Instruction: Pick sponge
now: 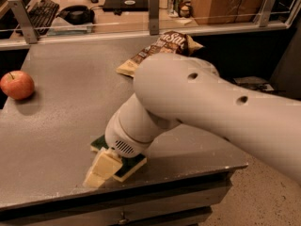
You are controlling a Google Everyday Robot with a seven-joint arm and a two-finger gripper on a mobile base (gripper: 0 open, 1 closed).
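The sponge lies flat near the front edge of the grey table. Only its dark green top shows, at a corner on the left and a strip on the right, with a thin pale edge. My gripper, pale yellow at its tip, is down on the sponge's middle and covers most of it. It reaches to the table surface just left of the sponge's front corner. My big white arm comes in from the right and hides the table behind the sponge.
A red apple sits at the table's left edge. A brown and tan snack bag lies at the back, partly behind my arm. A rail with metal posts runs along the far edge. The table's front edge is just beyond the sponge.
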